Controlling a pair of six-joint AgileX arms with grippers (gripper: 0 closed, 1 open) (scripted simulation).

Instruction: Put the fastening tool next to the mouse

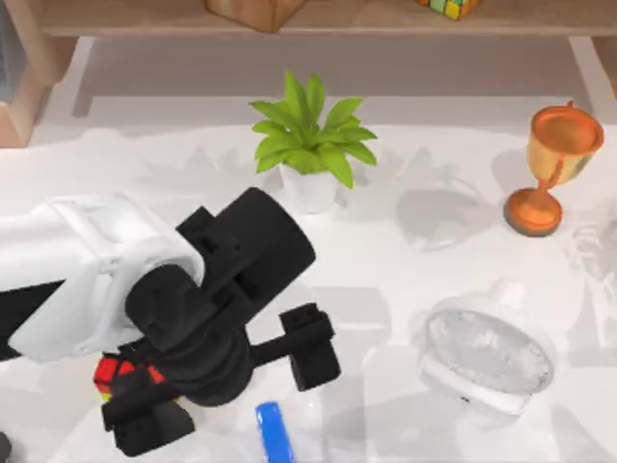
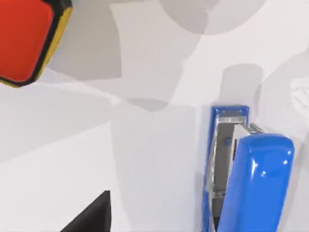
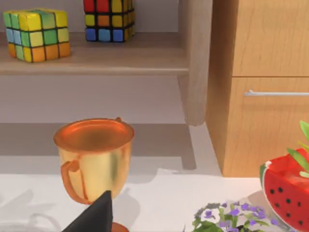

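The fastening tool, a bright blue stapler, lies flat near the table's front edge, left of centre. In the left wrist view the stapler sits close below, its metal channel showing. My left gripper hovers just above and left of it, open, with nothing between its black fingers. One fingertip shows to the stapler's side, apart from it. The mouse is out of view. In the right wrist view, one fingertip of my right gripper points at a trophy, and the gripper is open and holds nothing.
A colourful cube lies partly under my left arm, close to the stapler. A potted plant stands at the back centre, a copper trophy at the back right, and a white round fan at the front right. A wooden shelf holds two cubes.
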